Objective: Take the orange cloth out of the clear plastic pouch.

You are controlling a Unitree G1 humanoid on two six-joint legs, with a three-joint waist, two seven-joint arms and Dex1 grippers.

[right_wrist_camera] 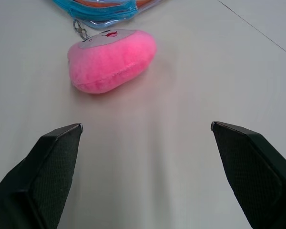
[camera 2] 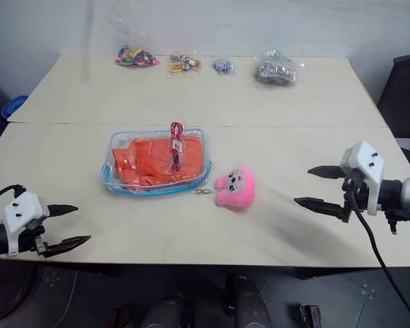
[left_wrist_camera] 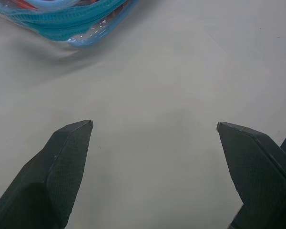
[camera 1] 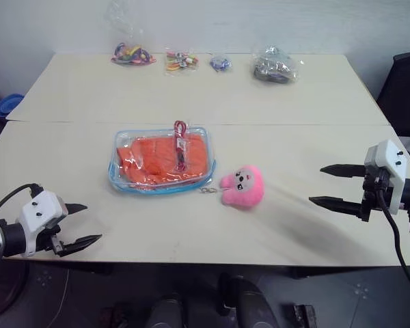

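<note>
— Where's the orange cloth (camera 1: 162, 158)?
— Inside the clear plastic pouch (camera 1: 161, 162), mid-table, beside a pink plush toy (camera 1: 242, 186).
— And the hands?
— Left gripper (camera 1: 82, 224) and right gripper (camera 1: 326, 184) hover well apart from it on either side, fingers spread, holding nothing.

You have a pink plush toy (camera 1: 242, 186) lying on the table (camera 1: 191, 96) near the middle, with a small metal ring clasp (camera 1: 206, 190) just beside it on its left. Along the far edge sit four small clear bags of trinkets (camera 1: 132, 54), and a blue bowl (camera 1: 7, 106) shows beyond the table's far left corner.
</note>
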